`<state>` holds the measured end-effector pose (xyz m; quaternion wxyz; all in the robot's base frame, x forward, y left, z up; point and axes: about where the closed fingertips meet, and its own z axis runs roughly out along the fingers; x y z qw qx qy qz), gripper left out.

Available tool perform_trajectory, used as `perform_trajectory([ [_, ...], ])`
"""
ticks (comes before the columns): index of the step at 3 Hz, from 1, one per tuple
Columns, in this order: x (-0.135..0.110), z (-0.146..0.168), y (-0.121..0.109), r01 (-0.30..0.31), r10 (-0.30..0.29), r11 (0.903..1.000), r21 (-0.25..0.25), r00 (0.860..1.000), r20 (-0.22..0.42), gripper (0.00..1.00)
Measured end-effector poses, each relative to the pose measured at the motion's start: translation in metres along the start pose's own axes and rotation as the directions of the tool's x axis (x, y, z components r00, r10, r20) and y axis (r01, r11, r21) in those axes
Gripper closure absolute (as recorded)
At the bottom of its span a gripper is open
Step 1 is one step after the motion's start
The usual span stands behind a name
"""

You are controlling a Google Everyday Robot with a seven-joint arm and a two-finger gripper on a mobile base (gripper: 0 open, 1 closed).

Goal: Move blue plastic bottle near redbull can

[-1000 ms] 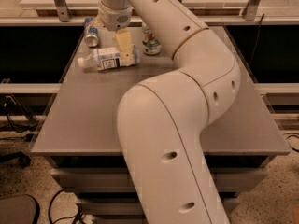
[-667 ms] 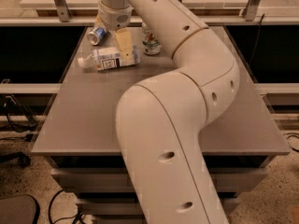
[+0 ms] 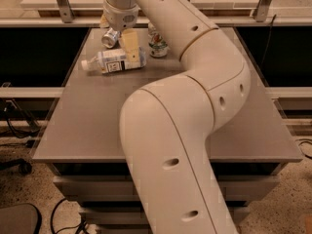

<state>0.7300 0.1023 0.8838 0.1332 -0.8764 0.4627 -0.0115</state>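
One gripper [image 3: 121,43], open, hangs over the blue plastic bottle [image 3: 115,61] lying left-to-right; the redbull can [image 3: 110,37] is just beyond.

Blue plastic bottle [image 3: 114,61] lies on its side on the table [image 3: 87,121], far-left part of the top, cap end pointing left. Just behind it is the redbull can [image 3: 110,37], also tipped over, w/ one end facing the front. Gripper [image 3: 123,39] hangs over that spot, btwn the can and the bottle's right end. A second can [image 3: 158,47] stands upright to the right of them (partly tucked behind the arm [image 3: 195,82]). The arm rises at the near edge, bulges right over mid-table, then reaches back to the far left.
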Motion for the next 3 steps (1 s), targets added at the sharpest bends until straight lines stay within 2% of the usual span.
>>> perform_trajectory([
  [3,-0.0018,-0.0033,-0.0017,0.016,-0.016,0.9999,0.004,1.0,0.009,0.0],
])
